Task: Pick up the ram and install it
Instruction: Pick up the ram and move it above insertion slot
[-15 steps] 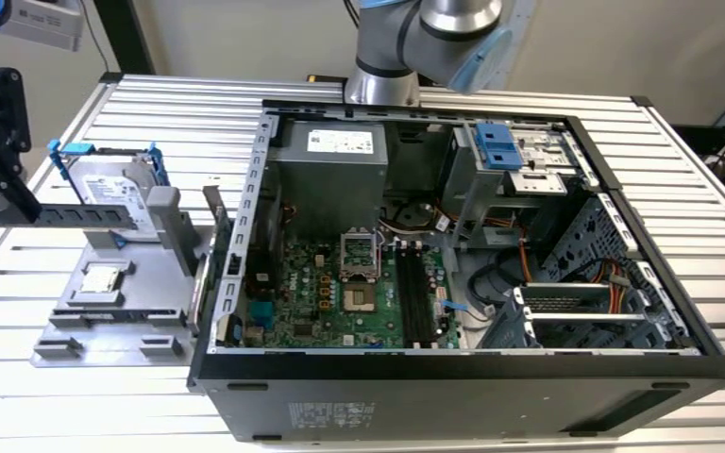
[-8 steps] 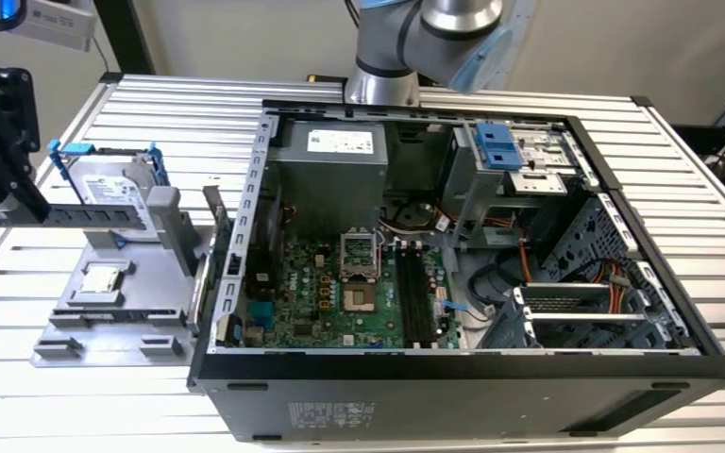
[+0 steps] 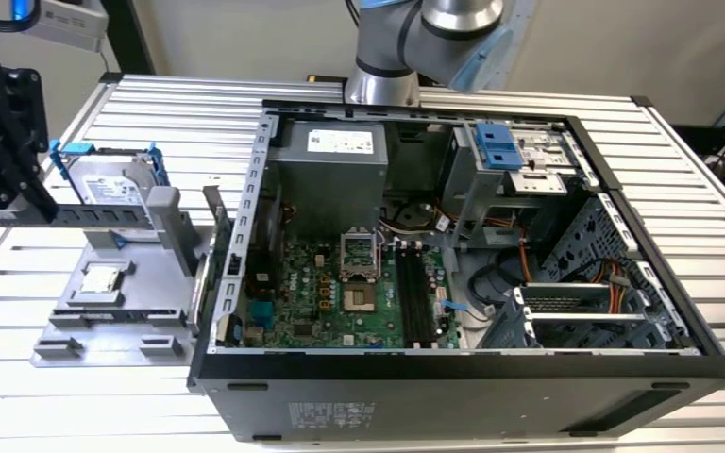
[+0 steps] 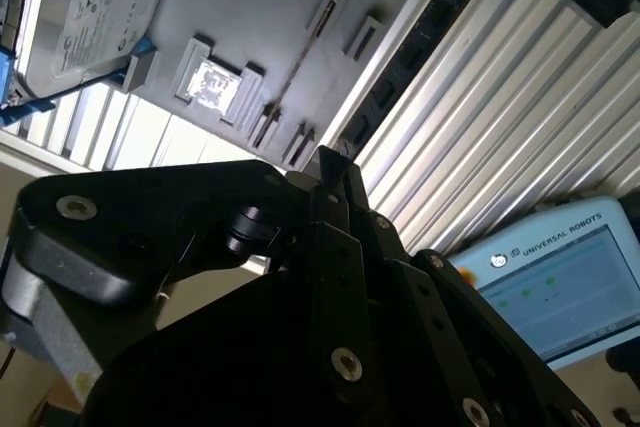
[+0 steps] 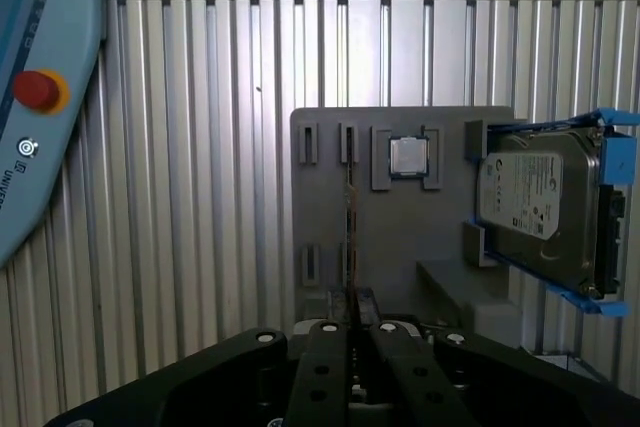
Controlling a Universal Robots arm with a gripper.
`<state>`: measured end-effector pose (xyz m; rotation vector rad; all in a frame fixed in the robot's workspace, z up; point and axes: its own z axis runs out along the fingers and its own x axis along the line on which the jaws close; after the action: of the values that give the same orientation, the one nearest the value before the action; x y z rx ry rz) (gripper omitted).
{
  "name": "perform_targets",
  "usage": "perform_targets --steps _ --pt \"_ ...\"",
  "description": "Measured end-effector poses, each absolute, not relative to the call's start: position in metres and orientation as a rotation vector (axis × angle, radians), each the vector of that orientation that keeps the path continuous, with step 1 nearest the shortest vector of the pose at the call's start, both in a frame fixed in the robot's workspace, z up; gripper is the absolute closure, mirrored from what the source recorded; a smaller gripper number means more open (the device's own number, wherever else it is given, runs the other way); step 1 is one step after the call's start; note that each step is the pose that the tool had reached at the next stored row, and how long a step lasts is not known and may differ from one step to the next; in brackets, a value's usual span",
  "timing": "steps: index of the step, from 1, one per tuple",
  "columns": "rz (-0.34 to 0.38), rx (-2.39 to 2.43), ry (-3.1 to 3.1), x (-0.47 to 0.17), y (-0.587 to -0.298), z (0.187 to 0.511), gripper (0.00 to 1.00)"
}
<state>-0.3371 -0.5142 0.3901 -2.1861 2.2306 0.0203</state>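
Ribbed metal table below me, open computer case on it toward exterior view's right. My gripper hangs above gray holder just beside case, fingers pinched tight on ram. Ram level, on edge, over holder, well apart from black memory slots inside case. Hard drive in blue frame standing on holder, square processor lying flat on it. Control tablet with red button off to one side.
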Motion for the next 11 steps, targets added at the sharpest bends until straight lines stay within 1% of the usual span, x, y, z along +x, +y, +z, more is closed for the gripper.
perform_targets --steps 11 --pt "0.021 -2.186 2.231 -0.312 -0.514 0.390 1.00"
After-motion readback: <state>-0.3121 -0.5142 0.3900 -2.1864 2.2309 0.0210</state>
